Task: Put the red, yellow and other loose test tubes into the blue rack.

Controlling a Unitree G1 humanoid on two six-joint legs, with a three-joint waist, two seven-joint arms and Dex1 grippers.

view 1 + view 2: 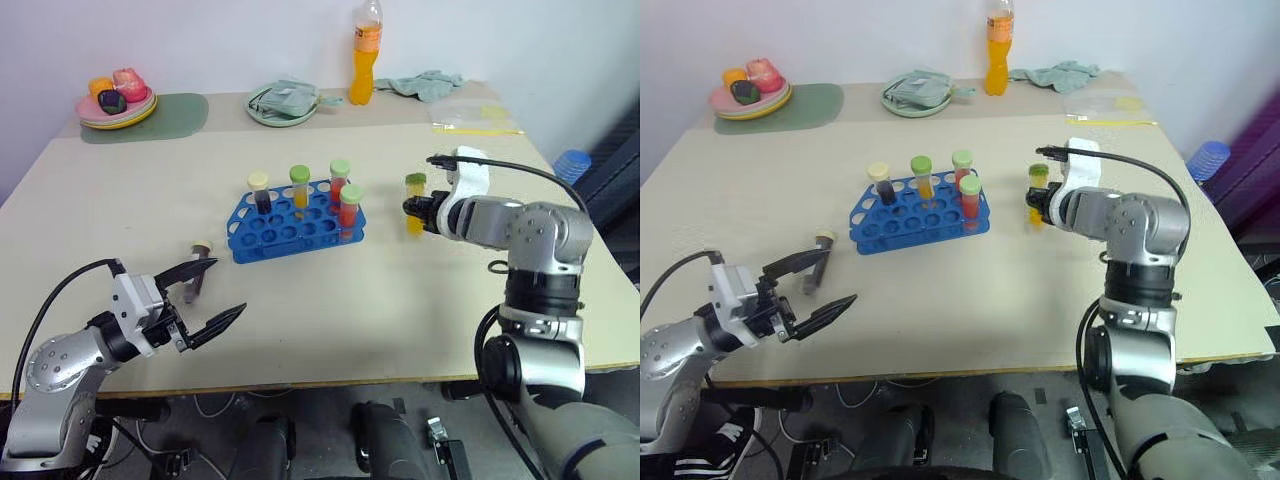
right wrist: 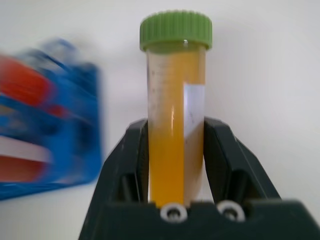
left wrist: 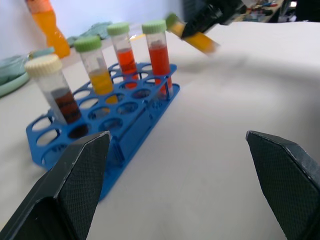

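- The right gripper [image 1: 411, 210], with two black fingers, pinches a clear plastic test tube of yellow liquid with a green cap [image 1: 415, 205]; its jaws press on the tube's sides below the cap, seen close up in the right wrist view [image 2: 176, 125].
- This held tube stands roughly upright above the pale beige tabletop [image 1: 400, 300], just right of the bright blue plastic rack with rows of round holes [image 1: 290, 225], and apart from it.
- Four capped tubes stand upright in the rack: one with dark liquid and a cream cap [image 1: 260, 190] at its left, one with yellow liquid and a green cap [image 1: 300, 186] beside it, and two with red-orange liquid and green caps [image 1: 348, 208] at its right end.
- Another tube with dark liquid and a cream cap [image 1: 198, 270] lies on its side on the table, near and left of the rack.
- The left gripper [image 1: 213, 293] hangs low over the near left part of the table, jaws spread wide and holding nothing; the lying tube is just beside its far finger.
- Along the far edge sit a tall orange drink bottle [image 1: 365, 55], a pale green plate with a folded cloth [image 1: 283, 102], a crumpled green cloth [image 1: 428, 84], and a stack of plates bearing toy food [image 1: 117, 100] on a green mat [image 1: 165, 115].
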